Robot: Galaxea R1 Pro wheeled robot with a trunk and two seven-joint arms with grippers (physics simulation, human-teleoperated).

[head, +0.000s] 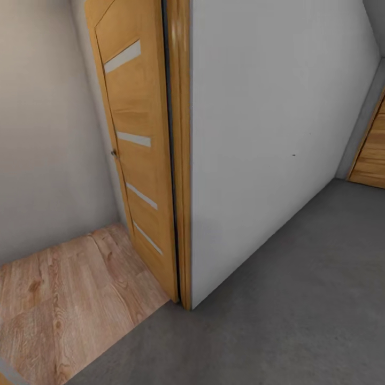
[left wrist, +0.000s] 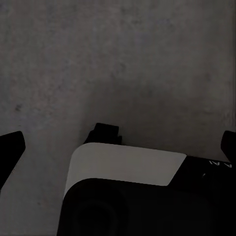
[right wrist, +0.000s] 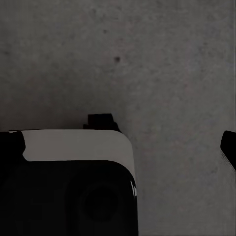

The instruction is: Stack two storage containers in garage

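Note:
The two storage containers are out of view. In the head view the garage's dark grey concrete floor point(head: 299, 299) covers the right and foreground, meeting a light wood-plank floor point(head: 64, 299) at the lower left. My left gripper point(left wrist: 118, 147) is open over the concrete, its black fingertips point(left wrist: 10, 147) far apart with nothing held. My right gripper point(right wrist: 120, 145) is also open and empty, one fingertip point(right wrist: 228, 145) at the frame's edge. A white and black part of the robot point(left wrist: 123, 167) lies below both grippers.
An open honey-coloured door point(head: 139, 149) with pale glass strips stands at the threshold, its frame post point(head: 182, 160) against the end of a pale grey wall point(head: 267, 133). A wooden plank door point(head: 371, 155) shows at the far right. A beige wall point(head: 43, 133) bounds the wood-floored side.

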